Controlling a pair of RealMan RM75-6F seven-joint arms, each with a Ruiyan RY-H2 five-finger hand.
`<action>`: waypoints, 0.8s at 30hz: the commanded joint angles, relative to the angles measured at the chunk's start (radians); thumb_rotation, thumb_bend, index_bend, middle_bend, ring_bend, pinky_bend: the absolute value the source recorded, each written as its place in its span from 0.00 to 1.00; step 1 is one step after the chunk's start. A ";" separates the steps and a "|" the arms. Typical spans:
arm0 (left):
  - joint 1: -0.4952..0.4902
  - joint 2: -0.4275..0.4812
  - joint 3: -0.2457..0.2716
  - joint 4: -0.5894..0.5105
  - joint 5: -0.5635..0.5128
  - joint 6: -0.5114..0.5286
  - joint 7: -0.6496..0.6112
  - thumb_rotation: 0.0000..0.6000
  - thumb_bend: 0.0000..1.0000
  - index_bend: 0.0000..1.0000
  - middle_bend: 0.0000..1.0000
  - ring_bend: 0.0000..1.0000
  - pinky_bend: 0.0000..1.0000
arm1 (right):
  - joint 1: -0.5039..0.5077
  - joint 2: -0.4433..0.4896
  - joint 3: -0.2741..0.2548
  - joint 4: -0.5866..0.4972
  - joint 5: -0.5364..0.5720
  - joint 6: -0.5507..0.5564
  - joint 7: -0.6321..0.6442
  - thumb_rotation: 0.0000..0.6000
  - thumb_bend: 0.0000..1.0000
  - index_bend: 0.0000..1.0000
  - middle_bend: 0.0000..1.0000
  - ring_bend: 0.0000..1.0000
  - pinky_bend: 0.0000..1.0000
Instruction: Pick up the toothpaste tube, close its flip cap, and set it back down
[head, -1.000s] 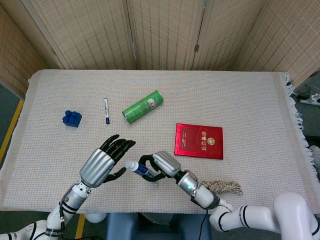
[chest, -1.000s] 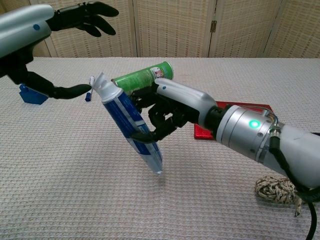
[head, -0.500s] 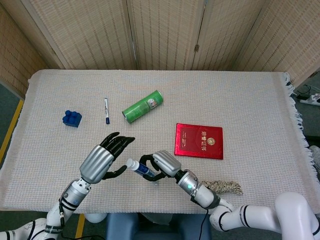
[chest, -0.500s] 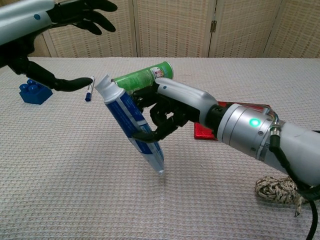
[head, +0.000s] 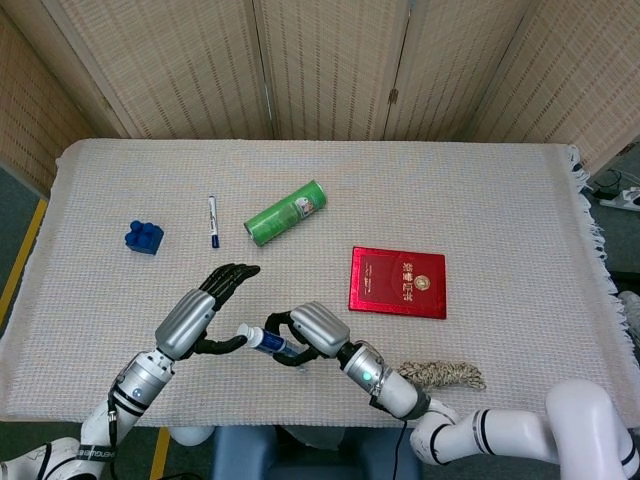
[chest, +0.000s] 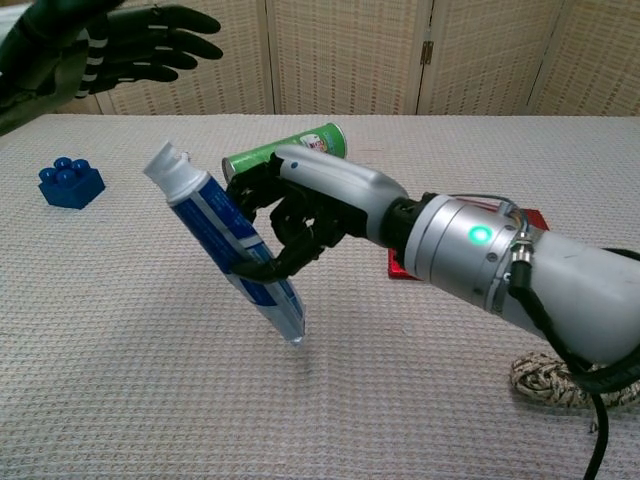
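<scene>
My right robot hand (chest: 290, 215) grips the blue-and-white toothpaste tube (chest: 225, 243) tilted, cap toward 10 o'clock; left robot hand (head: 205, 310) open, above the cap, next press the flip cap shut.

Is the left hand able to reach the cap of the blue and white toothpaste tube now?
Probably yes. The right hand holds the blue and white toothpaste tube tilted, cap toward the left hand. In the head view nothing lies between them.

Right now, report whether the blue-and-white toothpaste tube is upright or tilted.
Tilted: the blue-and-white toothpaste tube leans cap-end up-left in the right hand, tail off the cloth.
</scene>
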 joint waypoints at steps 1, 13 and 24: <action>-0.011 -0.012 0.001 0.000 -0.015 -0.006 0.058 0.00 0.13 0.03 0.09 0.05 0.00 | 0.013 -0.021 0.023 -0.029 0.045 -0.010 -0.063 1.00 1.00 0.70 0.69 0.77 0.72; -0.032 -0.045 0.002 -0.017 -0.082 -0.031 0.194 0.00 0.13 0.02 0.08 0.04 0.00 | 0.044 -0.089 0.070 -0.052 0.143 -0.006 -0.205 1.00 1.00 0.72 0.70 0.78 0.72; -0.039 -0.052 0.010 -0.023 -0.116 -0.045 0.243 0.00 0.13 0.00 0.07 0.03 0.00 | 0.043 -0.153 0.082 -0.018 0.142 0.040 -0.220 1.00 1.00 0.75 0.72 0.80 0.74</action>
